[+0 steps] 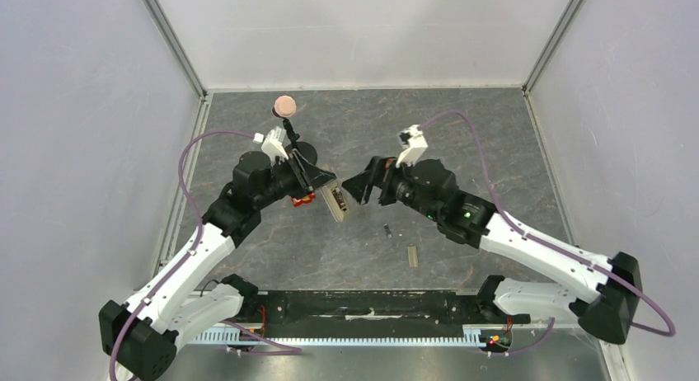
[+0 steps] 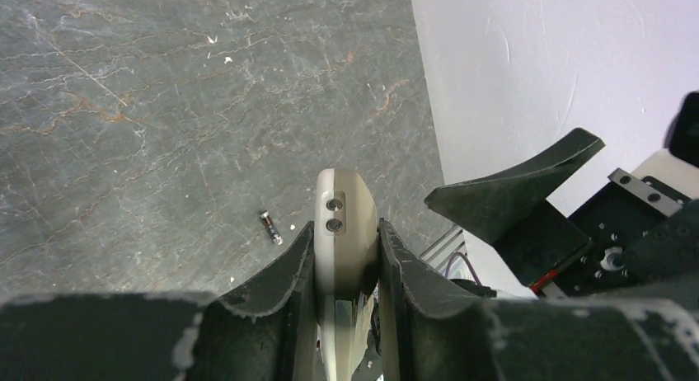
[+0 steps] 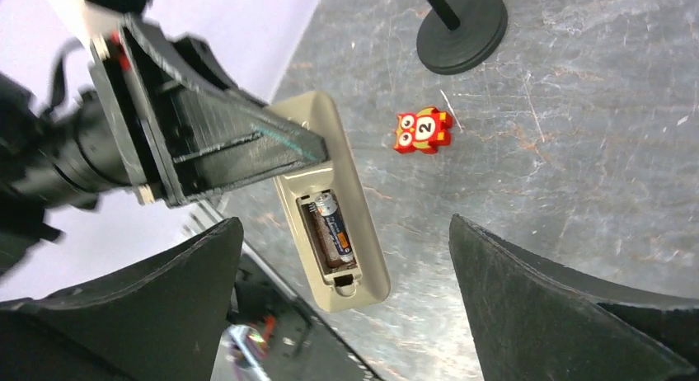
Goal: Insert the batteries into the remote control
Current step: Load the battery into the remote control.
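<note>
Grey tabletop (image 1: 462, 134); left tool (image 2: 346, 241) clamps remote control (image 3: 330, 208), button face hidden; right tool (image 3: 344, 224) wide.

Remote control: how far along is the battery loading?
Done: one battery sits in the remote control, in its open compartment; the slot beside it looks empty. In hand: the left gripper clamps the remote control; the right gripper is open, holding nothing. Left: the second battery and the cover lie on the table.

Top cam looks down from way up, while both wrist cams peek close past their own fingers (image 2: 420, 290), sharing the remote control (image 3: 342, 179) pinched between the left ones.
</note>
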